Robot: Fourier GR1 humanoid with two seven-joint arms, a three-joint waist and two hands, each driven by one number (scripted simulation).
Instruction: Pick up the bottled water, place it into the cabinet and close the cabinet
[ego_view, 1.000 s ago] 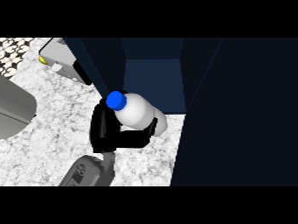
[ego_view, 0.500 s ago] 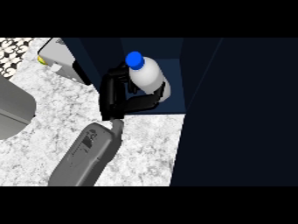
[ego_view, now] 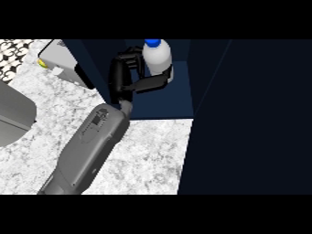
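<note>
Right hand (ego_view: 127, 68) holds bottled water (ego_view: 155, 59); fingers (ego_view: 150, 83) hide base

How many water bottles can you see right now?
1. The bottle is inside the open cabinet, held by the right hand. No other shows, though the dark cabinet could hide more.

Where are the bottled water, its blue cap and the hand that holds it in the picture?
bottled water (ego_view: 158, 63): head view, on the white body of the bottle.
blue cap (ego_view: 153, 43): head view, on the top of the cap.
hand (ego_view: 122, 74): head view, on the black palm beside the bottle.
</note>
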